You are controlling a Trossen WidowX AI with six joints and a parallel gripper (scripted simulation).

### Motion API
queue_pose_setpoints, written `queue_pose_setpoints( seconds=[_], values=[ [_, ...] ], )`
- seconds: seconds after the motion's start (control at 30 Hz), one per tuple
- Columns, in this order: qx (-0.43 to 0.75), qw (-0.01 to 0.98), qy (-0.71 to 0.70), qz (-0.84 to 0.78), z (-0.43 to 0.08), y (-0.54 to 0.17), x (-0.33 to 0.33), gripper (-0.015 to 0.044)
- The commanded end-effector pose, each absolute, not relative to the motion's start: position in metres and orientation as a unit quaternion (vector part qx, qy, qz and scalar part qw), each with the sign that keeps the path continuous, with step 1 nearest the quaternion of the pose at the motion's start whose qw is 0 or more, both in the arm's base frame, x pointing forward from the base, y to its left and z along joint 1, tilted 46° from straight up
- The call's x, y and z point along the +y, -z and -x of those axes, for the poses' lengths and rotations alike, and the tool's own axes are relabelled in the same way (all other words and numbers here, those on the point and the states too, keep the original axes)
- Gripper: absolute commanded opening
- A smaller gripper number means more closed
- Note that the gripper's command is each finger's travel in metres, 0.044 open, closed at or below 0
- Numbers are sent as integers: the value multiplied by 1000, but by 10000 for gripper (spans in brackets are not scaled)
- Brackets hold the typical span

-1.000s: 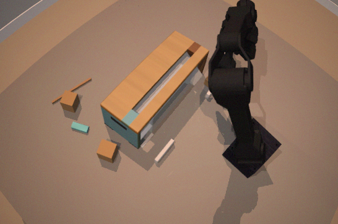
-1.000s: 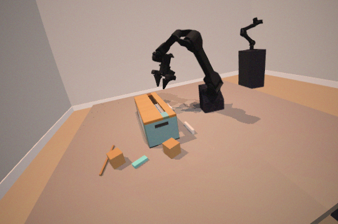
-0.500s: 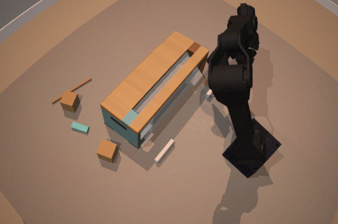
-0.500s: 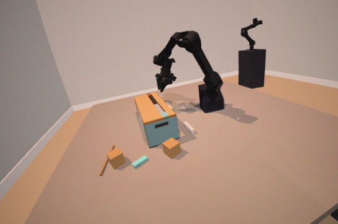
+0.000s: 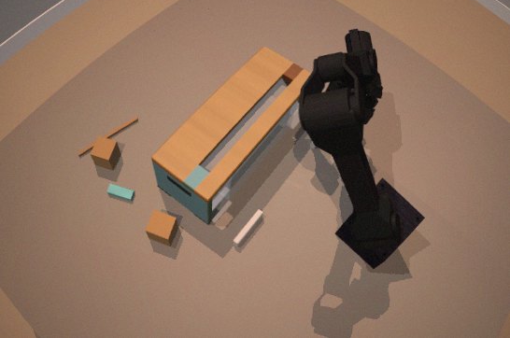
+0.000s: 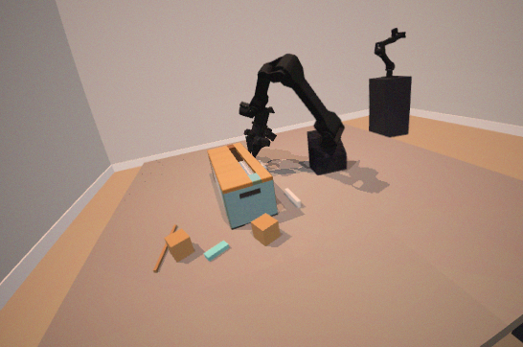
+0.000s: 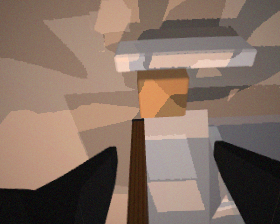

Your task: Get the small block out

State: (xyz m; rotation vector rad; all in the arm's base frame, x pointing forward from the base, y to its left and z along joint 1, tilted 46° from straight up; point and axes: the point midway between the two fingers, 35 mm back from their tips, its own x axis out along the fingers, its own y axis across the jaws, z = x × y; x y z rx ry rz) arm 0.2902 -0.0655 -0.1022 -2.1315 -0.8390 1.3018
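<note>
Gripper (image 6: 254,153) (image 7: 165,151) partly open, nothing between fingertips.
</note>
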Motion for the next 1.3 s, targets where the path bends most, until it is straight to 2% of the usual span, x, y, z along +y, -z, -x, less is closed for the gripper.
queue_pose_setpoints(
  seconds=[0.0,1.1,1.27],
  values=[
    [-308,255,-478,782,-290,106,-60,285],
    [-310,256,-477,782,-288,141,-24,285],
    [-310,256,-477,782,-288,141,-24,154]
  ],
)
